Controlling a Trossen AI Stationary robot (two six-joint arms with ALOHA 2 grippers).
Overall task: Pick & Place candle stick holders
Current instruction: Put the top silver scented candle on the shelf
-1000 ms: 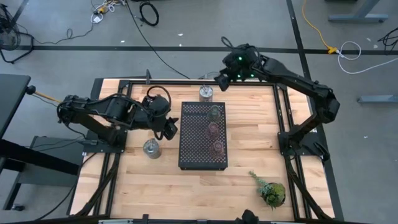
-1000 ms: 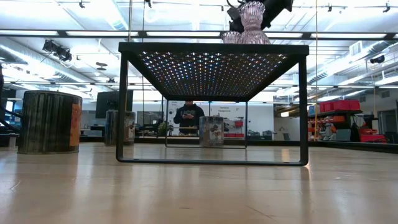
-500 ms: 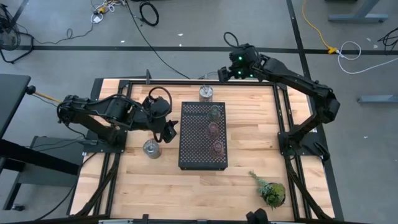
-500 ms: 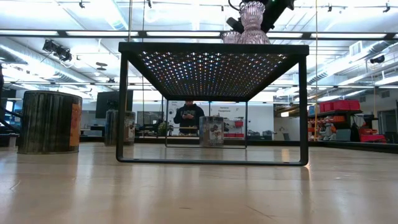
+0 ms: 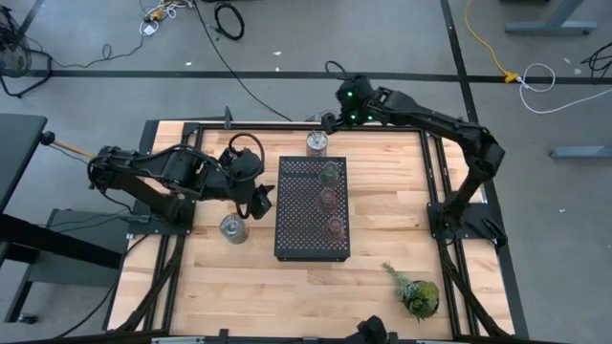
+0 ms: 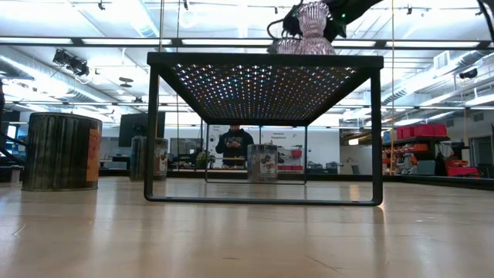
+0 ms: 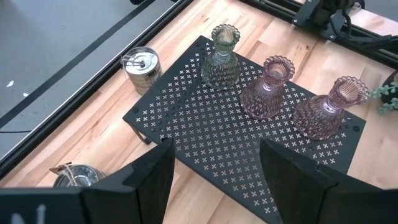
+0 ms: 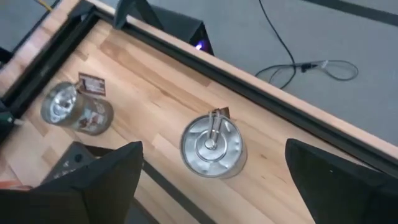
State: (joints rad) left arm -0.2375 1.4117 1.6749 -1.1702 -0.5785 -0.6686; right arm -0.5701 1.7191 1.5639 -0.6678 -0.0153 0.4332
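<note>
A black perforated tray (image 5: 308, 229) stands mid-table on its legs. A pale green glass holder (image 5: 331, 172) and two pinkish holders (image 5: 328, 198) (image 5: 335, 226) stand on it in a row; they also show in the left wrist view (image 7: 221, 57) (image 7: 268, 87) (image 7: 328, 109). One silvery holder (image 5: 316, 142) stands on the table by the far edge, and another (image 5: 232, 227) stands left of the tray. My left gripper (image 5: 260, 199) (image 7: 214, 186) is open and empty at the tray's left side. My right gripper (image 5: 330, 121) (image 8: 217, 186) is open and empty above the far silvery holder (image 8: 211, 144).
A leafy green sprig (image 5: 416, 294) lies at the near right of the table. Black frame rails (image 5: 432, 172) run along the table's sides. Cables (image 5: 229, 19) lie on the floor beyond the far edge. A person (image 6: 235, 143) stands far back in the room.
My right gripper has moved a little toward the table's left edge along the far edge, staying above the far silvery holder. My left arm and all the holders have kept still.
</note>
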